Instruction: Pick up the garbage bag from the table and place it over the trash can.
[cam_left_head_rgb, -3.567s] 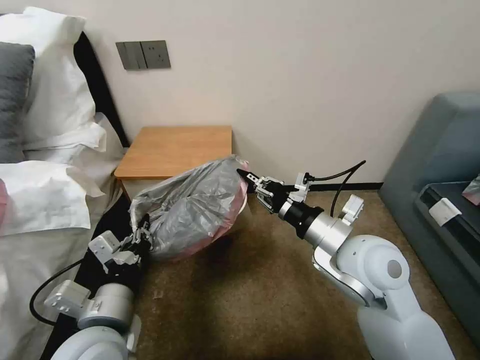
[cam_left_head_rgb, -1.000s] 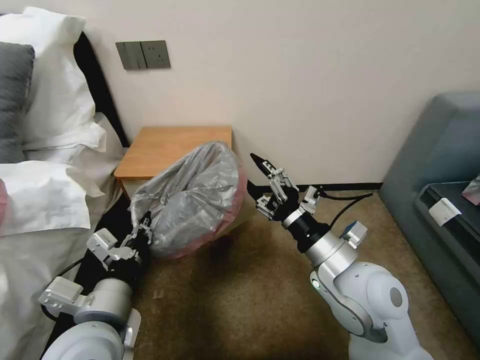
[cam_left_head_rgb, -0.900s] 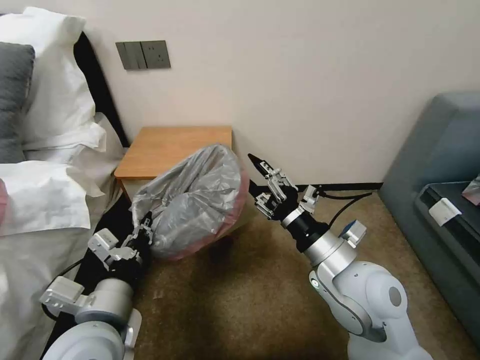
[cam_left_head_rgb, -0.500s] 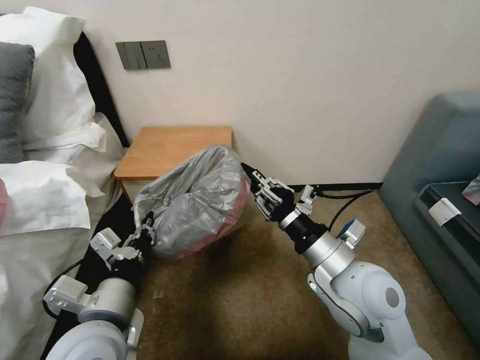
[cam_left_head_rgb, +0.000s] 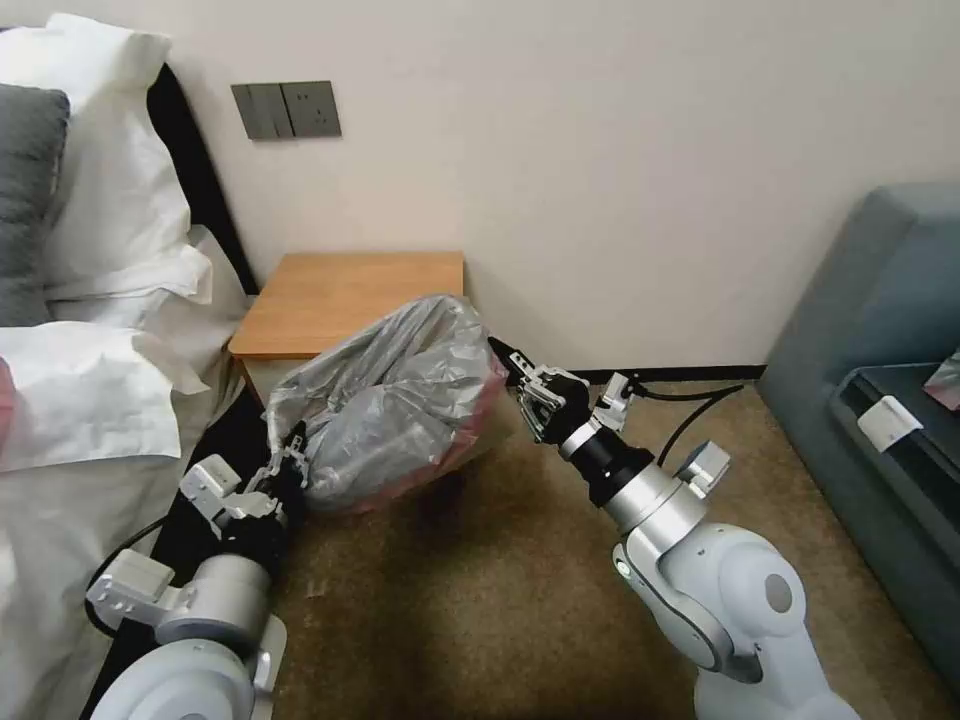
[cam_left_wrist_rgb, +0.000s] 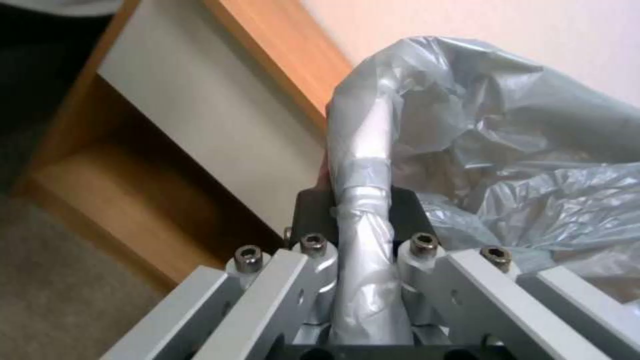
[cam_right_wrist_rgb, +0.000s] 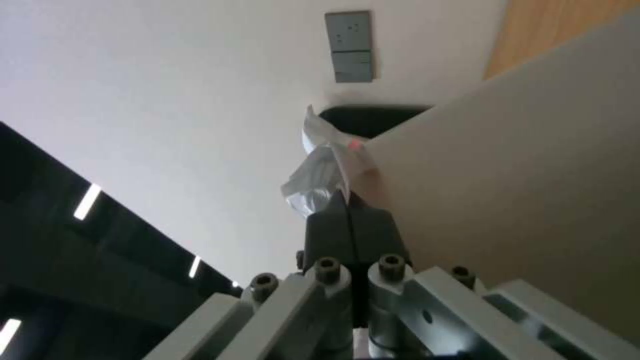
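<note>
**Garbage bag stretched between two end effectors beside the bedside surface**

The garbage bag (cam_left_head_rgb: 395, 400), a crinkly grey translucent film with a pinkish rim, billows wide in front of the wooden surface (cam_left_head_rgb: 350, 300), hiding what stands beneath it. It hangs above the brown carpet (cam_left_head_rgb: 480, 600), near the white bed (cam_left_head_rgb: 90, 400) on the robot's left and the wall behind.

The right arm reaches in from the lower right. Its right end effector (cam_left_head_rgb: 507, 360) sits at the bag's right edge, fingers pressed together on a small tuft of plastic, which the right wrist view shows poking past the closed tips (cam_right_wrist_rgb: 348, 210), against a pale flat panel.

The left end effector (cam_left_head_rgb: 290, 450) is at the bag's lower left corner. In the left wrist view a twisted rope of plastic runs between its dark fingers (cam_left_wrist_rgb: 313, 210), which are clamped on it.
</note>
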